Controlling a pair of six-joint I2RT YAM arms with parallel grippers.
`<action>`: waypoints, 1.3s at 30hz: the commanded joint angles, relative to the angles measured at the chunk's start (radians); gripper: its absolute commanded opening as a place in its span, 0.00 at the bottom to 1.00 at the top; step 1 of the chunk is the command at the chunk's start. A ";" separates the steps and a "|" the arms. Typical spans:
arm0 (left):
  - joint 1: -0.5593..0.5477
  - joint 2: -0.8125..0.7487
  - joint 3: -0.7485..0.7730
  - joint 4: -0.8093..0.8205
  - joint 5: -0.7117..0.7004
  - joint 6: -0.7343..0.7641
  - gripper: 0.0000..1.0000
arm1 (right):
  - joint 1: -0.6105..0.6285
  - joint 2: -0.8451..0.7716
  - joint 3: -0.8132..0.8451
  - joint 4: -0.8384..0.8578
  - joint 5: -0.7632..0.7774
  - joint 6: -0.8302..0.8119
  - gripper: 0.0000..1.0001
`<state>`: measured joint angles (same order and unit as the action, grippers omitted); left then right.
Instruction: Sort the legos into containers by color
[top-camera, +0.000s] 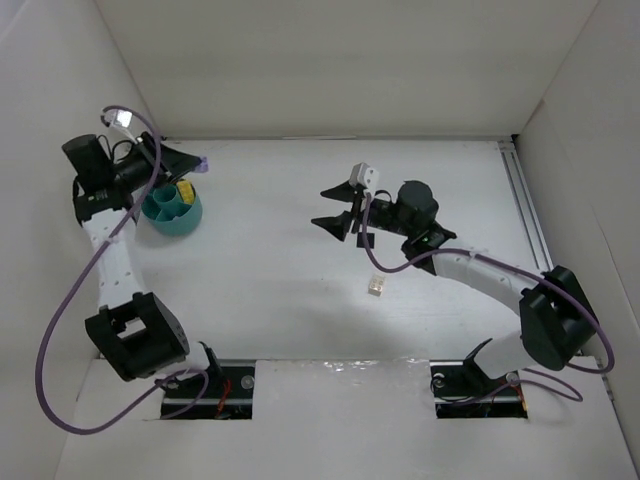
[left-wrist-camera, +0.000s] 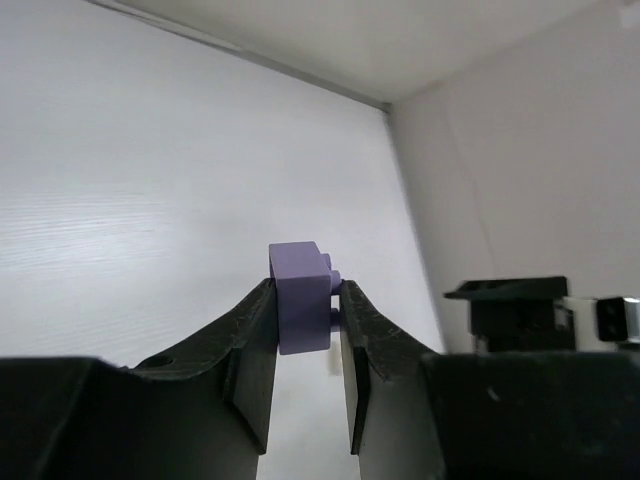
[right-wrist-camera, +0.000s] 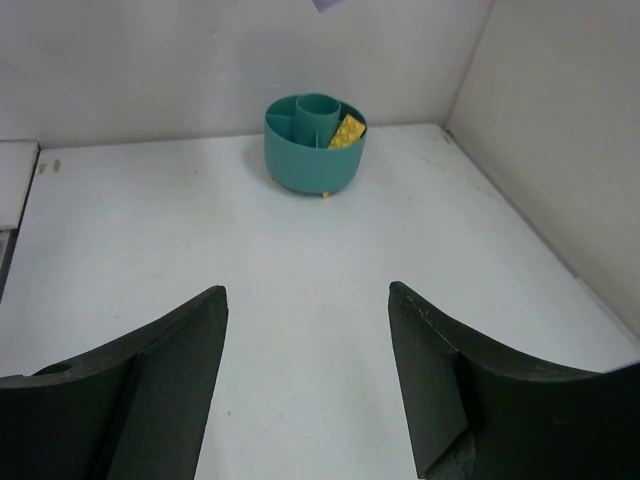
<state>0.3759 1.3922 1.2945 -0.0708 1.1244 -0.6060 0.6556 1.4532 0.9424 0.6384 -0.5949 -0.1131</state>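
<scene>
My left gripper (top-camera: 200, 161) is at the far left, raised just beyond the teal bowl (top-camera: 165, 224), and is shut on a lilac purple lego (left-wrist-camera: 300, 300) pinched between its fingertips. In the right wrist view the divided bowl (right-wrist-camera: 300, 172) has a yellow lego plate (right-wrist-camera: 348, 132) leaning in one compartment, and a corner of the purple lego (right-wrist-camera: 325, 4) shows at the top edge. A cream lego (top-camera: 375, 288) lies alone mid-table. My right gripper (top-camera: 322, 206) hovers beyond it, facing the bowl, open with nothing between its fingers (right-wrist-camera: 190, 340).
White walls close in the table on the left, back and right. A metal rail (top-camera: 525, 195) runs along the right edge. The right arm's wrist (left-wrist-camera: 520, 310) shows at the right of the left wrist view.
</scene>
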 joint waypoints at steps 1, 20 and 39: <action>0.098 -0.019 0.121 -0.424 -0.101 0.417 0.00 | -0.011 -0.013 0.025 -0.081 -0.025 -0.005 0.71; 0.268 -0.015 0.045 -0.482 -0.523 0.480 0.00 | -0.039 0.021 0.122 -0.252 -0.025 -0.005 0.71; 0.035 0.174 0.163 -0.402 -0.824 0.456 0.00 | -0.096 0.049 0.142 -0.252 -0.036 -0.005 0.71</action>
<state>0.4332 1.5631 1.4059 -0.5106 0.3714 -0.1444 0.5720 1.4906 1.0325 0.3672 -0.6128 -0.1127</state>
